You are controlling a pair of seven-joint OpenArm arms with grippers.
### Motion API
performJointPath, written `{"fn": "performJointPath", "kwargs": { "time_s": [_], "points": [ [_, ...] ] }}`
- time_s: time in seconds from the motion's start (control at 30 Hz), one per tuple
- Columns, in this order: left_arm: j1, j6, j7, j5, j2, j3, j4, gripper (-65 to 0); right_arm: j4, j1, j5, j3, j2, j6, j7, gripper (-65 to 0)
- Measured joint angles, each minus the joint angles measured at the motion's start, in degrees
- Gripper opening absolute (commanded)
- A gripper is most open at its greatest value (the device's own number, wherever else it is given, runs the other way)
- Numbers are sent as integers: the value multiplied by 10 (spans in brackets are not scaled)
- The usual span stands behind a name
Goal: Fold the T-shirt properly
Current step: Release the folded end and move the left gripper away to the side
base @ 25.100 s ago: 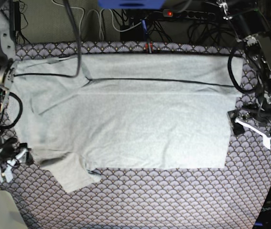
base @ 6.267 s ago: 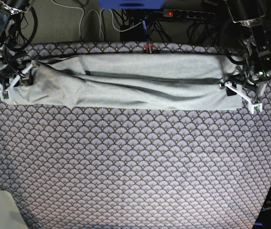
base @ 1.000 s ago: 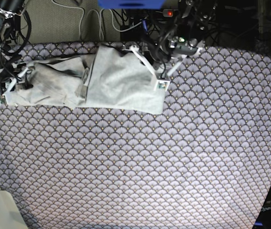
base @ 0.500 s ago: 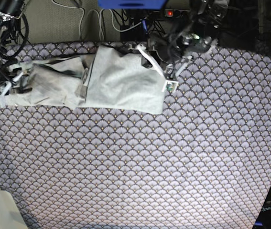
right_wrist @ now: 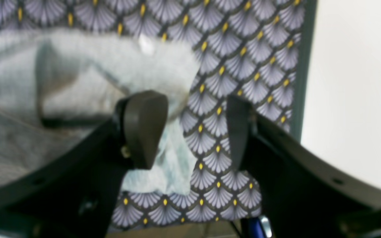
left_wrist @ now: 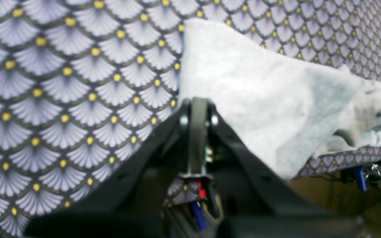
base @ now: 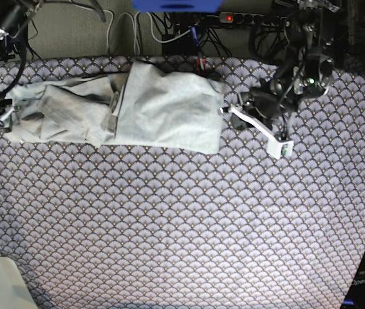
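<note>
Dark cloth with a pale scallop pattern covers the whole desk [base: 188,232], and cables and a power strip crowd the floor behind its far edge. Along that far side, toward the base view's left, lies the T-shirt [base: 137,109], a grey bundle folded into a long strip with one end doubled back over the middle, so a smooth, roughly square panel sits on top of rumpled, creased layers.

It looks light, thin and limp. I judge that it will sag and drag rather than hold any shape, that it will cling a little to the patterned cloth instead of sliding freely, and that nothing in it can break. The safest hold is probably a pinch on an outer edge or corner through all the layers at once, since a grip on the top layer alone would peel the fold open.

On the base view's right, the left pincer [base: 257,127] hovers over bare cloth just beside the folded end; its wrist view shows the tips pressed together and empty, with the shirt's corner near but apart. At the far left edge, the right pincer [right_wrist: 190,132] stands spread wide, released, one finger [right_wrist: 144,127] over the rumpled end of the shirt and the other over the pattern, gripping nothing.
</note>
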Motion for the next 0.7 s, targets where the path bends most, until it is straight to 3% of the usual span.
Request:
{"fn": "performJointPath", "kwargs": {
  "time_s": [0.17, 0.33, 0.5, 0.7],
  "points": [
    [-7, 4, 3, 0, 0, 0, -1, -646, 1, 24, -4, 24, 1, 0, -74, -303],
    [-15, 4, 4, 0, 0, 0, -5, -646, 9, 32, 82, 24, 1, 0, -123, -302],
    [-25, 4, -2, 0, 0, 0, -21, -646, 8, 31, 152, 24, 1, 0, -131, -303],
    [-24, 4, 1, 0, 0, 0, -24, -646, -42, 34, 159, 24, 3, 0, -122, -304]
  ]
}}
